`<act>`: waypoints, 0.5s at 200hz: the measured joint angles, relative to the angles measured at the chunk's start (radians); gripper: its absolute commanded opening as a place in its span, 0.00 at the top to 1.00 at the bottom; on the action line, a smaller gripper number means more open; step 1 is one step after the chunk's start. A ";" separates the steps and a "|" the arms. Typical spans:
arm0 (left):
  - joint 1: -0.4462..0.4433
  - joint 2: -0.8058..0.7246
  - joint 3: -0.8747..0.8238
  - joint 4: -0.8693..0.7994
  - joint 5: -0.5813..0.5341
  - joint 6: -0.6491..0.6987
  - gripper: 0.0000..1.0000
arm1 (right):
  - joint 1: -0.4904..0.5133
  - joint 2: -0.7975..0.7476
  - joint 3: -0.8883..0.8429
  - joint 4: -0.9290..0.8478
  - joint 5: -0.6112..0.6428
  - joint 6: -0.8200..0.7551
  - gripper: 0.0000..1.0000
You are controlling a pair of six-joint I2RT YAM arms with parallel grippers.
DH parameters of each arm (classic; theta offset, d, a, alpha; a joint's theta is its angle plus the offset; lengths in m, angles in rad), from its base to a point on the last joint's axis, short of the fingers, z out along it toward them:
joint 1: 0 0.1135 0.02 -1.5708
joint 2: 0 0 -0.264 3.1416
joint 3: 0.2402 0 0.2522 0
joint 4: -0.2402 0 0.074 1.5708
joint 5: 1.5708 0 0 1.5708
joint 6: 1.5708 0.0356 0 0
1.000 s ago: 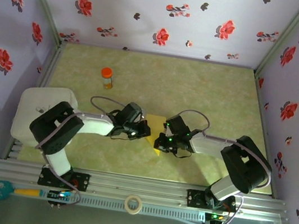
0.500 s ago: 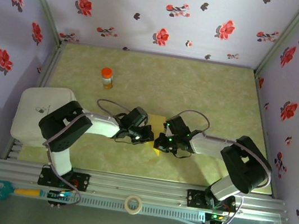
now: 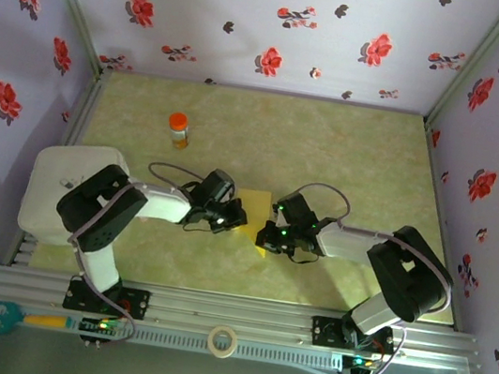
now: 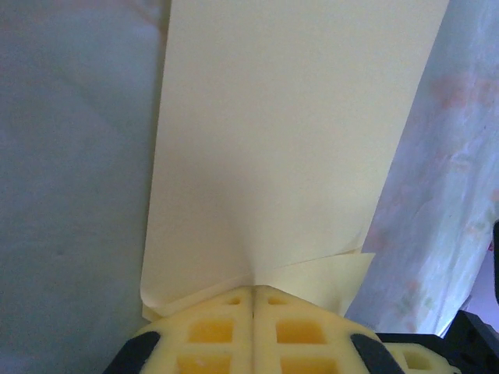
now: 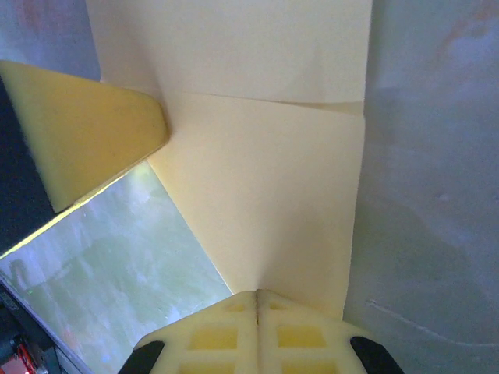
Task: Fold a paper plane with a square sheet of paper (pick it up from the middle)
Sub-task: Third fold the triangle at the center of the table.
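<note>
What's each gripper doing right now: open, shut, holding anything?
Left gripper: shut on the paper, pinching its edge.
Right gripper: shut on the same paper, at another edge.

Square sheet of paper (image 3: 254, 205): thin, plain pale yellow, folded into a narrower creased shape with layers overlapping. Lies near the middle of the table (image 3: 349, 155), stretched between the two end effectors, with one pointed corner poking toward the near edge. Pinched along one side in the closed left end effector (image 4: 253, 290); puckered into faint wrinkles at that grip, with a small flap curling out just beside it. Pinched on the opposite side in the closed right end effector (image 5: 257, 292). Crossed, in the right wrist view, by a straight fold edge higher up and a slanting edge running down to the grip.
</note>
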 measured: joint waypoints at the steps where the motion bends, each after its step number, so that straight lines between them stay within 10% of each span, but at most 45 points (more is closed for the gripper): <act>1: 0.000 0.000 0.000 0.000 0.001 0.000 1.00 | 0.000 0.000 0.000 0.001 0.000 0.000 1.00; 100: 0.086 -0.015 -0.010 -0.015 0.016 0.035 1.00 | 0.000 0.004 -0.002 0.014 0.000 0.000 1.00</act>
